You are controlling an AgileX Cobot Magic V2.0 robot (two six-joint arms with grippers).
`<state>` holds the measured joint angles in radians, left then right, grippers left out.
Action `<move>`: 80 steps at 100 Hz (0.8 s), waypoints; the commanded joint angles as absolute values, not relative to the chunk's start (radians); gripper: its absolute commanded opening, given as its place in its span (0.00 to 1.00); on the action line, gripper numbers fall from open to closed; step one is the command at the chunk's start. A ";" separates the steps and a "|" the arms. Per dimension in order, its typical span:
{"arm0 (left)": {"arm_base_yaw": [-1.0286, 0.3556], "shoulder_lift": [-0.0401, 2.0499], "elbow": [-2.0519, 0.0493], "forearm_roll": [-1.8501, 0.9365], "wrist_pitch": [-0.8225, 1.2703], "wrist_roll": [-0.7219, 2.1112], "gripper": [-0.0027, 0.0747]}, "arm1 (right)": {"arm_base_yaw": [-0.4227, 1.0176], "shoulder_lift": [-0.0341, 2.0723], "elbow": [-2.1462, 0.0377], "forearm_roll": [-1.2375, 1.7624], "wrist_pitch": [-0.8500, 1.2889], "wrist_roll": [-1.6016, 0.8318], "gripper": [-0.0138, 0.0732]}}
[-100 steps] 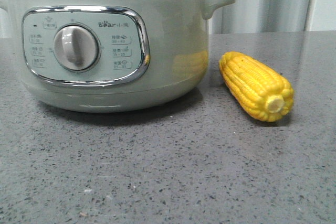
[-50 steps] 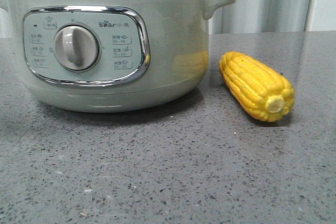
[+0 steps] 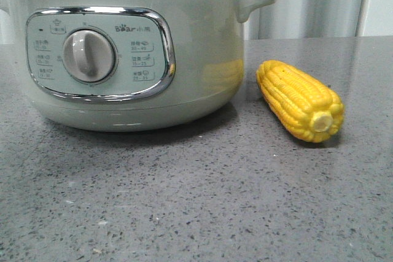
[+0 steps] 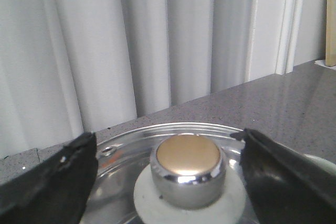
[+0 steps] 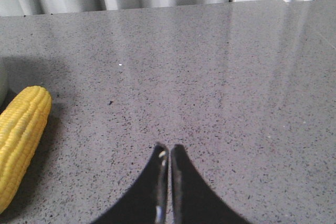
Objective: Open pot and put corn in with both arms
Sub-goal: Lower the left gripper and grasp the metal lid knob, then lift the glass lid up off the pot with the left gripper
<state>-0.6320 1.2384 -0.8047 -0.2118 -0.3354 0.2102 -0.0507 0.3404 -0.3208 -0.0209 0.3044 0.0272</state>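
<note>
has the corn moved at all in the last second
No. In the front view the corn lies in the same spot on the table, to the right of the pot, stub end toward the camera.

Even, soft light is being cast over all three views, and nothing is being blown out. In the front view a dark shadow is being thrown on the tabletop (image 3: pixel 196 200) under the pot (image 3: pixel 196 59), and a yellow reflection of the corn (image 3: pixel 299 99) is being carried on its glossy wall. Pale streaks are being mirrored in the tabletop beyond the right hand (image 5: pixel 169 156). Between the left hand's (image 4: pixel 168 145) dark, softly blurred fingers (image 4: pixel 58 182), highlights are being shown on the knob (image 4: pixel 188 167).
</note>
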 commanded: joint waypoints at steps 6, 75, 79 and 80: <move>-0.641 1.301 -0.910 -0.217 -0.424 0.207 0.69 | -0.050 0.356 -0.352 -0.022 0.231 0.025 0.07; -0.641 1.412 -0.978 -0.226 -0.421 0.180 0.49 | -0.050 0.356 -0.352 -0.022 0.231 0.025 0.07; -0.641 1.412 -0.978 -0.230 -0.421 0.180 0.42 | -0.050 0.356 -0.352 -0.022 0.231 0.025 0.07; -0.641 1.412 -0.978 -0.230 -0.421 0.180 0.39 | -0.050 0.356 -0.352 -0.022 0.231 0.025 0.07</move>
